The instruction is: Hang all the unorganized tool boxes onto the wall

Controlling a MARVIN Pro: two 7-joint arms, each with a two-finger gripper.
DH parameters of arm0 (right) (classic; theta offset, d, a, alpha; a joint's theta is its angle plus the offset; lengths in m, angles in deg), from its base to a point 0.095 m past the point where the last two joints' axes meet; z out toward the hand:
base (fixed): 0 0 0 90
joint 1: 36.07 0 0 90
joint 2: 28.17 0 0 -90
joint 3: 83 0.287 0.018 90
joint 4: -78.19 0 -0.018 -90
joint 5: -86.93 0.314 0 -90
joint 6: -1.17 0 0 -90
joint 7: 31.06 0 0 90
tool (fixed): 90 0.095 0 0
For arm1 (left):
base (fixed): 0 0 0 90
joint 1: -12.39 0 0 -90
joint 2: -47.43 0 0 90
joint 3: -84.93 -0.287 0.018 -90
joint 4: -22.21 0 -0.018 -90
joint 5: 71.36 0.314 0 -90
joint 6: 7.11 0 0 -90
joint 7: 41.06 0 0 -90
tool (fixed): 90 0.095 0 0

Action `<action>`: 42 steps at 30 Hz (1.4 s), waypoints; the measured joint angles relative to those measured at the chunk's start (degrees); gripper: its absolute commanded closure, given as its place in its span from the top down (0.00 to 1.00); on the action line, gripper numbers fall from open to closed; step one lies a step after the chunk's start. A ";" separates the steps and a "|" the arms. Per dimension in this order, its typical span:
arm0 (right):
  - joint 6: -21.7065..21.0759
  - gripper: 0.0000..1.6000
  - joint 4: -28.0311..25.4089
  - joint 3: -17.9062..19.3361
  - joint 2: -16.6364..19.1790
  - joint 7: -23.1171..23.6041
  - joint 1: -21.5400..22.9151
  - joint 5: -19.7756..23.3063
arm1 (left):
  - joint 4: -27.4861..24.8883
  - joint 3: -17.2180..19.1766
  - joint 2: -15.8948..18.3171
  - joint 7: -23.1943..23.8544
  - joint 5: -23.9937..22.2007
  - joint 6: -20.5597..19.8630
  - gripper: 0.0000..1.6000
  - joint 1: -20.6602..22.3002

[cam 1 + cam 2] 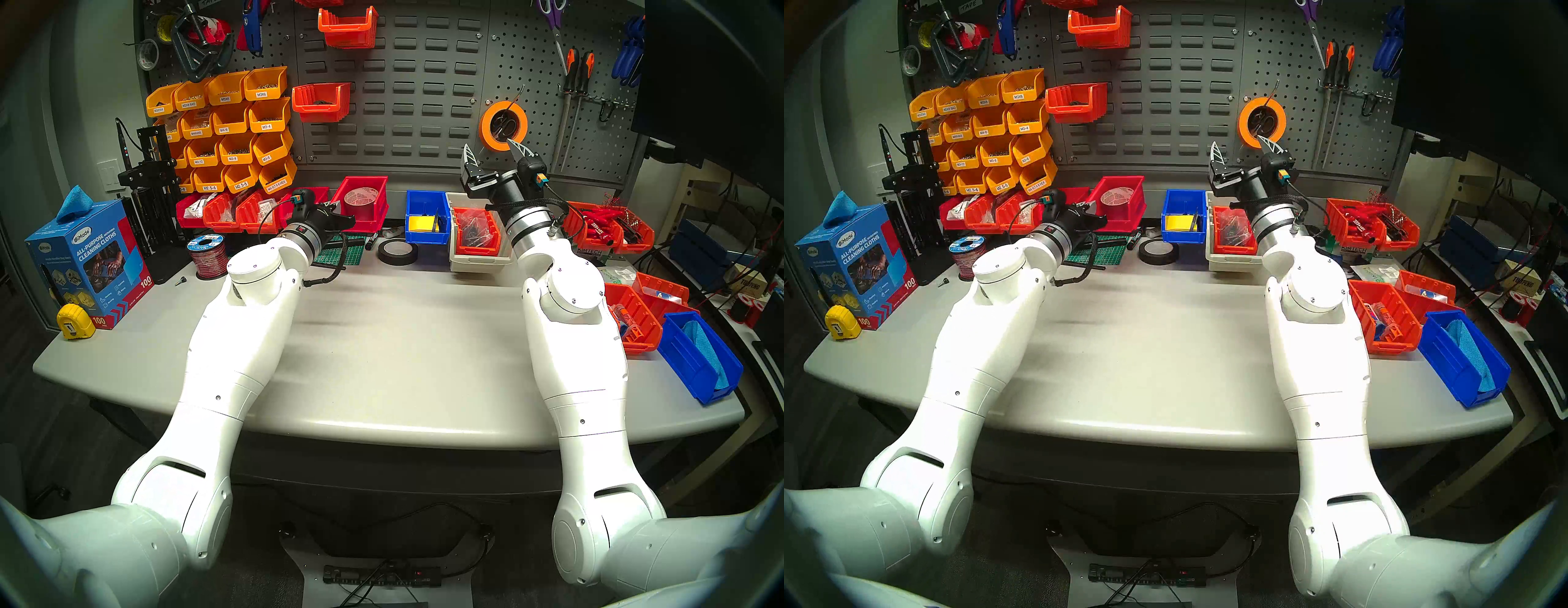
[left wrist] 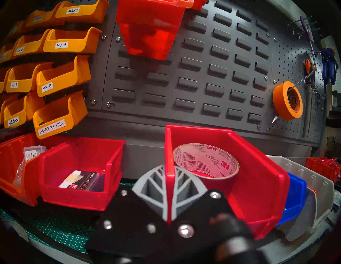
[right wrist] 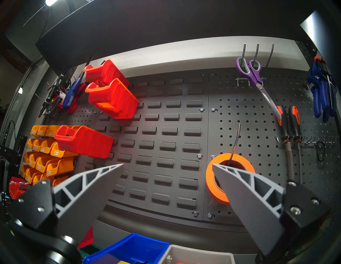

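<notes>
A bright red tool box [image 1: 360, 199] holding a 3M tape roll [image 2: 206, 160] is held up over the back of the table, below the louvred grey wall [image 1: 403, 106]. My left gripper [image 2: 169, 168] is shut on this box's left side wall [image 2: 168, 147], one finger inside and one outside. A second red box [image 2: 79, 166] sits just to its left. Three orange-red boxes [image 1: 348, 27] [image 1: 320, 102] hang on the wall. My right gripper [image 1: 494, 148] is raised in front of the wall, open and empty, its fingers [image 3: 88, 186] spread wide.
Yellow-orange labelled bins [image 1: 229, 127] fill the left pegboard, and an orange tape roll [image 1: 502, 125] hangs on the right one. On the table stand a blue bin [image 1: 426, 216], a beige tray [image 1: 479, 259] with an orange bin, a black tape ring [image 1: 396, 252] and more bins at the right [image 1: 632, 322].
</notes>
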 measured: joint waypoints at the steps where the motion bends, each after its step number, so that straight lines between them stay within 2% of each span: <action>1: 0.00 1.00 0.00 0.00 0.00 0.00 0.00 0.00 | 0.49 0.00 -0.24 -0.05 0.16 0.02 0.00 0.30; 27: 0.01 1.00 0.03 0.00 0.00 0.01 0.00 0.00 | 19.23 -1.54 -6.01 0.78 7.76 2.61 0.00 11.59; 42: 0.02 1.00 0.05 0.00 0.00 0.02 0.00 0.00 | 29.39 -0.11 -8.20 -1.57 10.96 4.69 0.00 18.06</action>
